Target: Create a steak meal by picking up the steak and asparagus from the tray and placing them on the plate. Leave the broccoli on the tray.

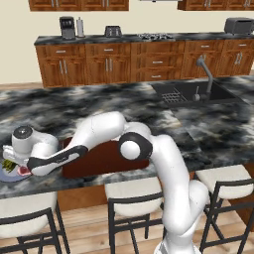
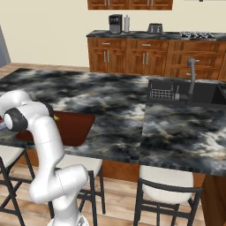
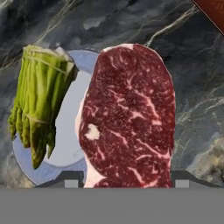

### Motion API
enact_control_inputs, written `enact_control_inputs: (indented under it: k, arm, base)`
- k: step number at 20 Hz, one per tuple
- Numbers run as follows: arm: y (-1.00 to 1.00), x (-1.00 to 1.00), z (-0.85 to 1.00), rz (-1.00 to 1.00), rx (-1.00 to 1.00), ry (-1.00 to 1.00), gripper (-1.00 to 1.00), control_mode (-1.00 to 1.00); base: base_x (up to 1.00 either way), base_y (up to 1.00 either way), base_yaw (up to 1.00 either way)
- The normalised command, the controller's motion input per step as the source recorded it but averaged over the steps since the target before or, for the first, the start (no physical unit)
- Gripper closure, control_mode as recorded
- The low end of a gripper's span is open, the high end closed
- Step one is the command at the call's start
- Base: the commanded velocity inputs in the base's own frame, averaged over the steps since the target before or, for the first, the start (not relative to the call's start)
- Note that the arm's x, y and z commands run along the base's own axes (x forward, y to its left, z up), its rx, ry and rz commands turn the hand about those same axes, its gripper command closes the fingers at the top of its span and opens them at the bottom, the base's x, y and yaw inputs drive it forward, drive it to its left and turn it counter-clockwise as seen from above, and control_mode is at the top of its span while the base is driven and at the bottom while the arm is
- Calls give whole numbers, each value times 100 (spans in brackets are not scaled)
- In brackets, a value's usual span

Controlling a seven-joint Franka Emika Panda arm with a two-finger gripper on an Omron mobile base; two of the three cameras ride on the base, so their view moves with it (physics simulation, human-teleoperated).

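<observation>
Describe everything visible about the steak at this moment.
The steak is a flat oblong slab of raw dark-red meat with pale marbling and a thin pale fat edge. In the hand view it sits between the gripper's fingers, its near end at them, reaching over the right part of the plate and past its rim above the counter. The asparagus lies beside it, apart.

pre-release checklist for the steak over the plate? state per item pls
1. Asparagus on the plate: ok, lying along one side, tips overhanging the rim.
2. Steak over the plate: ok, it covers the other side, partly past the rim.
3. Claw gripping the steak: cannot tell, the steak fills the gap between the fingertips but contact is hidden.
4. Steak clear of the asparagus: ok, a gap shows between them.
5. Broccoli left on the tray: cannot tell.
</observation>
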Motion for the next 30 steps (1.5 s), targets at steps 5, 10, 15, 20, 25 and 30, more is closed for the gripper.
enact_control_inputs:
  k: [5, 10, 15, 20, 25, 30]
  arm:
    - [22, 23, -6, 0, -1, -2, 100, -100]
    - [15, 21, -6, 0, 0, -2, -100, -100]
    - [13, 19, -2, 0, 0, -2, -100, -100]
    - [5, 6, 0, 0, 0, -6, -100, -100]
    - [0, -4, 1, 0, 0, -5, -100, -100]
    - [-35, -53, 19, 0, 0, -3, -100, -100]
  base:
    - [0, 0, 0]
    - [0, 0, 0]
    - [0, 0, 0]
    - [0, 0, 0]
    - [0, 0, 0]
    - [0, 0, 0]
